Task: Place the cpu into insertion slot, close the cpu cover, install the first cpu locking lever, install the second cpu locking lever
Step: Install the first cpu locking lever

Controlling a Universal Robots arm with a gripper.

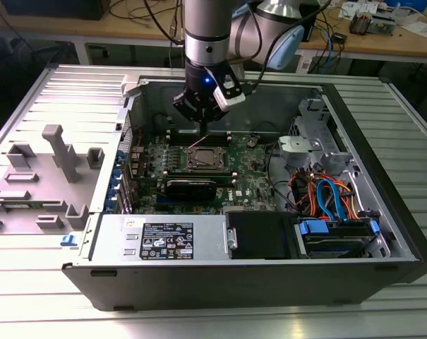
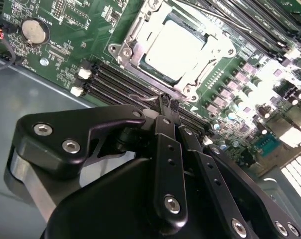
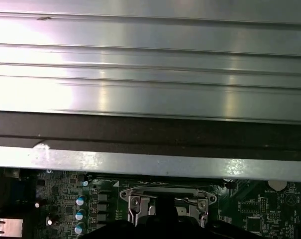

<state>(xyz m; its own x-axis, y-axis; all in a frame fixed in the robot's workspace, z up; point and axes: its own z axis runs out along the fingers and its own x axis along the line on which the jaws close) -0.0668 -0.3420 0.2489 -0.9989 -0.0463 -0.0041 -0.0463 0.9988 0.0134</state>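
Cpu [image 2: 172,45]: lay flat in slot [image 2: 119,50], bright top showing through the window of cover [image 2: 202,79].
Slot: sat mid-way on board [image 2: 55,55], inside the open case [image 1: 255,275], just beside the long memory slots [image 2: 115,79].
Cover: lay down over the cpu's edges, and looked closed flat.
Lever [image 1: 197,143]: in the exterior view, stood raised at a slant as a thin wire off the slot's edge, with its end close under the gripper.
Gripper [image 2: 168,102]: hung low over the board, tips just beside a corner of the slot, above the memory slots.
Fingers [image 2: 164,99]: drawn together, with barely a slit between the tips. Could not tell whether the lever's end was pinched there.
Step in hand: judged to be the first lever, since placing the cpu and closing the cover looked done.
Progress: about halfway by that reading, with no lever seen latched for certain.
Next move's needs: probably a sure hold or push on the lever's end, then a swing down along the slot's side and a sideways tuck under its hook.
Risk: wire could spring back if it slipped, and tips could scrape the memory slots or the parts close by.
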